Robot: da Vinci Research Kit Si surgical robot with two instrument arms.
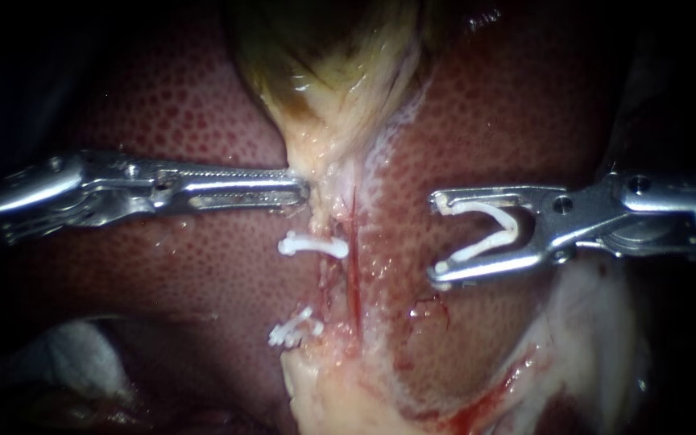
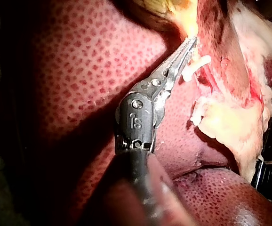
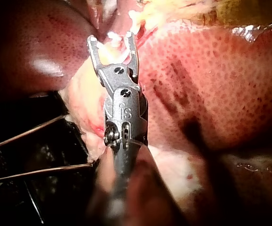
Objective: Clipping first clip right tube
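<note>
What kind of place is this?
Probably a surgery practice bench: a bare liver, the left instrument and right instrument reaching in, the right one carrying a white clip.

— What's all that dark red, dotted stuff?
— That's the liver (image 1: 187, 121). The greenish-yellow bag coming down from the top is the gallbladder (image 1: 324, 56); it narrows into a pale stalk.
— And the white bits under it?
— Two of them. The upper clip (image 1: 313, 244) lies crosswise on the pale strand, and the lower clip (image 1: 294, 329) sits below it, tilted.
— Something whitish down in the left corner?
— A cloth (image 1: 74, 346), half in shadow. The right wrist view also shows thin wires (image 3: 28, 132) crossing the dark patch beside the pale fat (image 3: 79, 101).
</note>
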